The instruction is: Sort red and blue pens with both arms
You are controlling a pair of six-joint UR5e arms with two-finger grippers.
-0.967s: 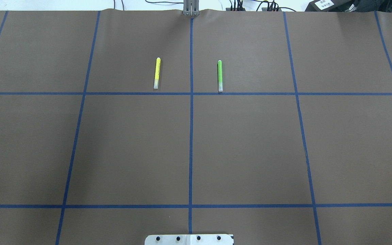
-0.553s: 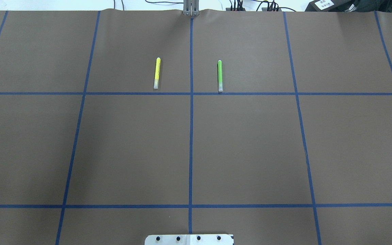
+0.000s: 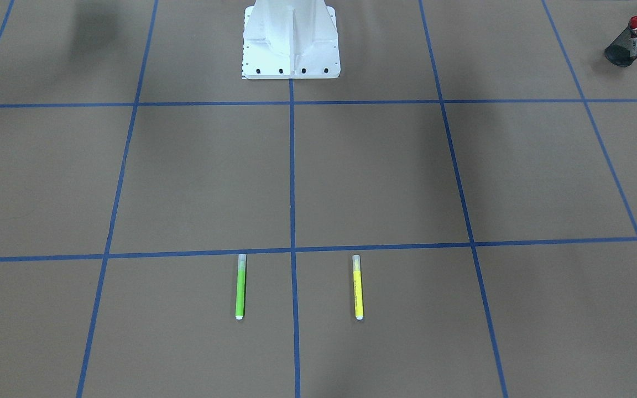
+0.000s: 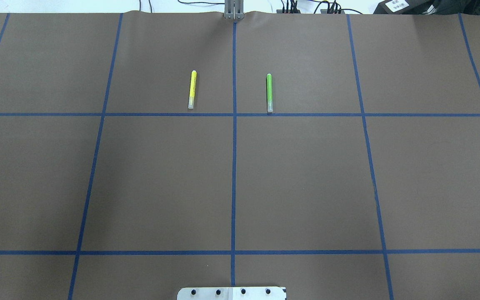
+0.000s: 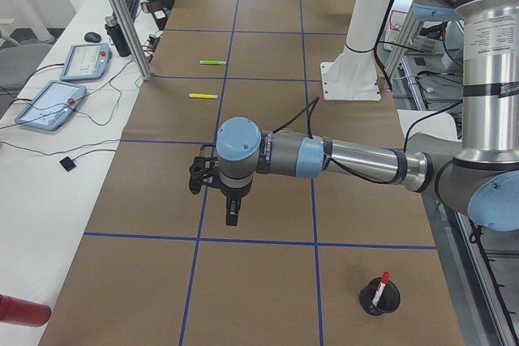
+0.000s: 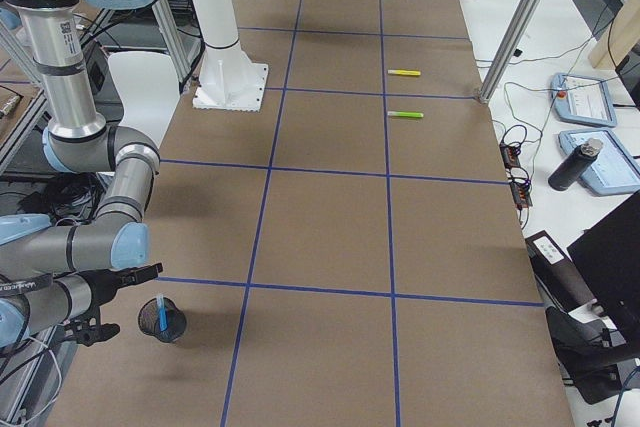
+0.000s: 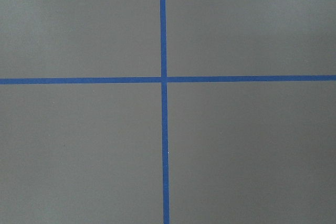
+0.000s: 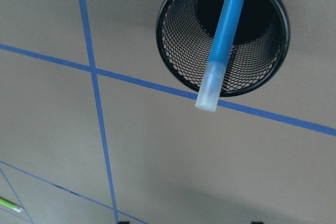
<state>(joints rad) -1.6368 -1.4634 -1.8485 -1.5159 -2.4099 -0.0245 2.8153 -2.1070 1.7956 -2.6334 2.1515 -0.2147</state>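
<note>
The red pen point(image 3: 633, 30) stands in a black mesh cup point(image 3: 622, 52) at the table's end on my left; the exterior left view shows the pen point(image 5: 382, 284) and the cup point(image 5: 369, 304) too. The blue pen point(image 8: 223, 40) leans in another mesh cup point(image 8: 170, 51) at the opposite end, also caught in the exterior right view as pen point(image 6: 160, 314) and cup point(image 6: 170, 332). My right gripper point(image 6: 110, 302) hovers beside that cup, only two dark tips far apart at the wrist view's bottom edge. My left gripper point(image 5: 231, 212) hangs over bare table; I cannot tell its state.
A yellow highlighter point(image 4: 192, 89) and a green highlighter point(image 4: 269, 92) lie parallel on the far side of the brown mat, either side of the centre tape line. The white pedestal point(image 3: 291, 38) stands at the near edge. Tablets and cables sit on the side bench point(image 5: 49, 103).
</note>
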